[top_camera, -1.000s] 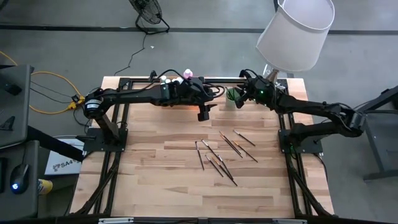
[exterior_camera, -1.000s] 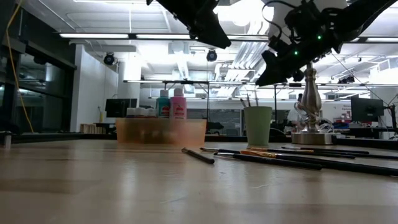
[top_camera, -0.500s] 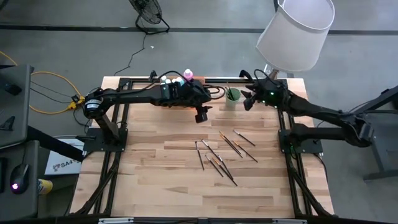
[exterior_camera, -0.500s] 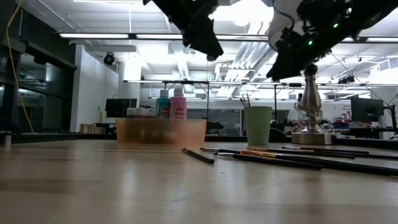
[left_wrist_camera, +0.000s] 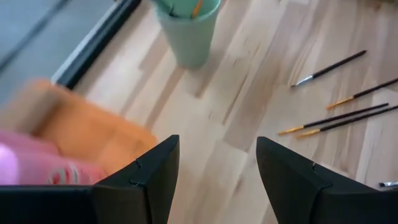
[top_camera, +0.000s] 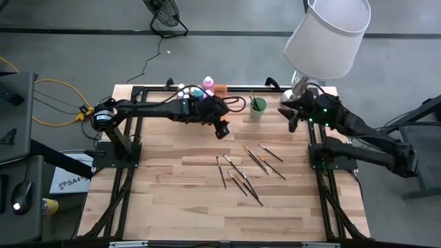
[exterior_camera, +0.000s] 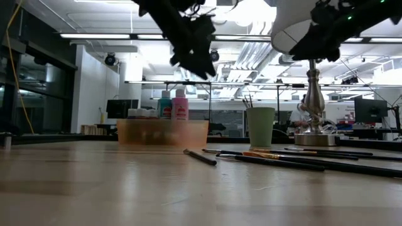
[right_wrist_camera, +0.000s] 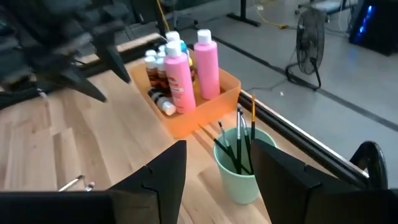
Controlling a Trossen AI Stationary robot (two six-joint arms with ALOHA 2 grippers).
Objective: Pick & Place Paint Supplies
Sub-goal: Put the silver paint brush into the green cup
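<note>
Several thin dark paintbrushes [top_camera: 242, 169] lie loose on the wooden table's middle; the low view shows them flat [exterior_camera: 282, 157]. More brushes stand in the pale green cup [right_wrist_camera: 239, 165]. White-capped paint bottles, among them two tall pink ones [right_wrist_camera: 189, 65], stand in the orange tray [top_camera: 200, 93] at the far edge. My left gripper [top_camera: 222, 129] hangs open in the air just near-right of the tray [left_wrist_camera: 81, 134]. My right gripper [top_camera: 293, 118] is open too, raised to the right of the cup [top_camera: 258, 107].
A lamp with a white shade [top_camera: 327, 34] stands at the far right corner, its metal base [exterior_camera: 314, 138] right of the cup [exterior_camera: 260, 127]. Black frame rails run along the table's sides. Bare wood lies toward the near edge.
My right gripper has drawn away from the cup toward the table's right edge and risen. My left arm has pulled back toward the left, uncovering the bottles in the tray, and its gripper has dropped a little lower. The brushes, the cup and the tray have stayed where they were.
</note>
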